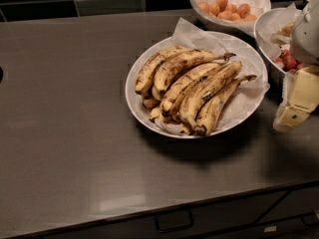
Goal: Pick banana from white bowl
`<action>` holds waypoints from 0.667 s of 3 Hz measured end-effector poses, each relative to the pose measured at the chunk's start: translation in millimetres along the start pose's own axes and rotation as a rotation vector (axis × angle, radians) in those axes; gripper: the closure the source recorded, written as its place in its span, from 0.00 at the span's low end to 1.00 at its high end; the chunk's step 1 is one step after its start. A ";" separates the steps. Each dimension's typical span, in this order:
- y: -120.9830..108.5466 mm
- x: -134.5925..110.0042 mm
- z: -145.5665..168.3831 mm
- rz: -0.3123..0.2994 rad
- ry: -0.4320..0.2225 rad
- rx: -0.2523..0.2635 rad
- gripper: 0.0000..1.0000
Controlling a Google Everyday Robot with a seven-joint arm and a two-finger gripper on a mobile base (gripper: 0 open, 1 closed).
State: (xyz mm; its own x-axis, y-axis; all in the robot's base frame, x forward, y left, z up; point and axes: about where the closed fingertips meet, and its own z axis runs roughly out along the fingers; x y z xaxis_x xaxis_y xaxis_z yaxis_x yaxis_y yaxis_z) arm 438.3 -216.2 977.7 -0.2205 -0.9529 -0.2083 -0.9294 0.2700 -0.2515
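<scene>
The white bowl [144, 111], wide, shallow and lined with crinkled white paper, sits on the dark counter at centre right. Several overripe, brown-speckled bananas lie in it side by side, stems pointing up and right. The banana [215, 83] is the long one second from the right, with a small dark patch near mid-length. A slimmer banana [219, 106] with a curled dark stem lies just right of it. My gripper [295, 106], cream-coloured, hangs at the frame's right edge, right of the bowl and apart from it, above the counter. It holds nothing that I can see.
A white bowl of small orange fruit [227, 9] stands behind the banana bowl. A white bowl with red strawberries [288, 61] stands at the far right, partly behind my arm. The counter's front edge [149, 215] runs along the bottom, with drawers below.
</scene>
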 end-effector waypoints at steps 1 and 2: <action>0.0 0.0 0.0 0.000 0.000 0.000 0.00; -1.5 -4.1 -0.2 -0.010 -0.002 0.004 0.00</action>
State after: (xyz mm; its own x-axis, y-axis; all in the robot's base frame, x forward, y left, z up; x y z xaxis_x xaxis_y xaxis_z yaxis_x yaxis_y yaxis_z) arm 440.6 -212.8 979.1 -0.2108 -0.9552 -0.2075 -0.9303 0.2612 -0.2575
